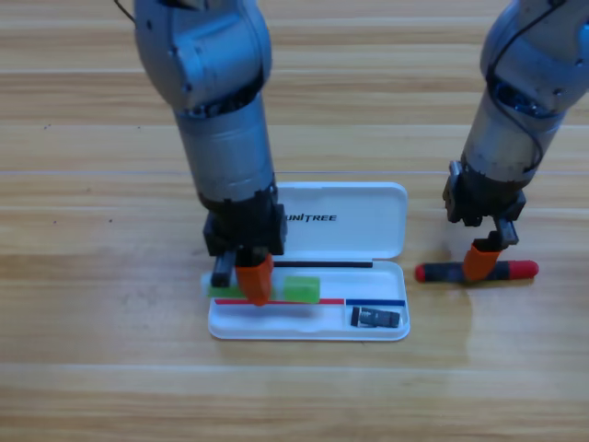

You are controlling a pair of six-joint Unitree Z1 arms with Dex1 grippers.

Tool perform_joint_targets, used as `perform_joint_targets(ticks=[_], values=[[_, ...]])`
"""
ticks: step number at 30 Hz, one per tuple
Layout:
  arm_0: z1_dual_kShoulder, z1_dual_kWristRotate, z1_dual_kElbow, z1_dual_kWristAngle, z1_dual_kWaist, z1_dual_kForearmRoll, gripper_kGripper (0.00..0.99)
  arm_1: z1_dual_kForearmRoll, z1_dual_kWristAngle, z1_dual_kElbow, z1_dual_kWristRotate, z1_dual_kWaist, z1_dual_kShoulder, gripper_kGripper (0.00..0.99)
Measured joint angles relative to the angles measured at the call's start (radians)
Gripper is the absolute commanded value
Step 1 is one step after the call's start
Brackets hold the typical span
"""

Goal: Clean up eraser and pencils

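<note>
The green pencil (pixel 300 289) is held in the air above the left half of the white case's tray (pixel 304 331), its left end sticking out over the tray's edge. My left gripper (pixel 252 280) points down on its middle and is shut on it. The eraser (pixel 375 318), a small dark block, rests in the tray's right end. The red pencil (pixel 521 270) with its black middle lies on the table just right of the case. My right gripper (pixel 481 261) points down onto the middle of the red pencil and hides the part beneath it.
The case's lid (pixel 363 219), marked UNITREE, lies open flat behind the tray. The left arm's thick grey body covers the lid's left end. Bare wooden table surrounds the case.
</note>
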State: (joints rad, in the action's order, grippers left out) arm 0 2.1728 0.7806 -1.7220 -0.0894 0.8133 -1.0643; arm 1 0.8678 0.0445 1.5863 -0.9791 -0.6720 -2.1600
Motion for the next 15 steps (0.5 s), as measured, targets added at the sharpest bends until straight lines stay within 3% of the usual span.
perform_joint_targets(ticks=[5, 8, 11, 15], values=[[0.033, -0.007, -0.031, -0.001, 0.002, 0.003, 0.0, 0.0, -0.003, 0.008, -0.01, 0.002, -0.033, 0.804], [0.044, -0.01, -0.04, -0.002, 0.003, 0.003, 0.0, 0.0, -0.003, 0.011, -0.011, 0.004, -0.034, 0.698], [0.053, -0.015, -0.055, -0.007, 0.006, 0.003, 0.0, 0.002, -0.004, 0.011, -0.015, 0.004, -0.035, 0.486], [0.054, -0.023, -0.056, -0.009, 0.015, 0.003, 0.0, 0.022, -0.008, 0.01, -0.027, 0.004, -0.036, 0.051]])
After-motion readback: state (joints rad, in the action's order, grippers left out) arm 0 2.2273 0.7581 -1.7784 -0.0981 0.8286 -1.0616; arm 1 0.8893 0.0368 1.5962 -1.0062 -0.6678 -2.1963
